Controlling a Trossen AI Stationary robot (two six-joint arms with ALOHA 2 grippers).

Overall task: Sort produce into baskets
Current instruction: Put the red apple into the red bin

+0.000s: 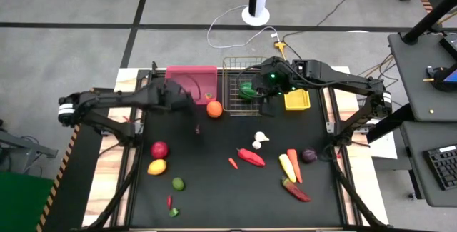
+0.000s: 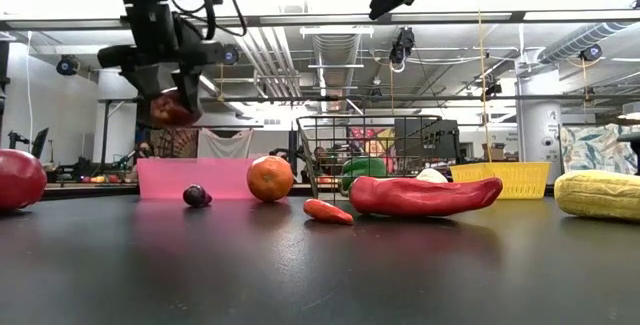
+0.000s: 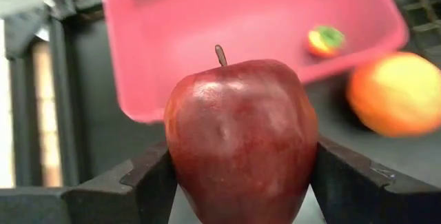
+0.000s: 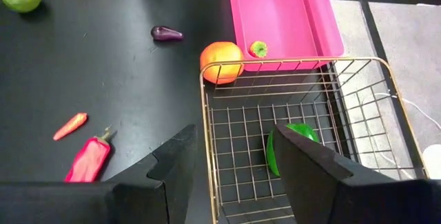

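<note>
left hand gripping one apple, three baskets

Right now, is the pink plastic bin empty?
No, one small red-and-green fruit lies inside the pink plastic bin, near its corner beside the round orange.

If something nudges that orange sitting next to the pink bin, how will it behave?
The orange looks round and smooth, so a nudge would probably send it rolling across the flat black table. It sits right beside the pink bin and wire basket, whose walls might stop it. It looks rigid, likely holding shape.
</note>
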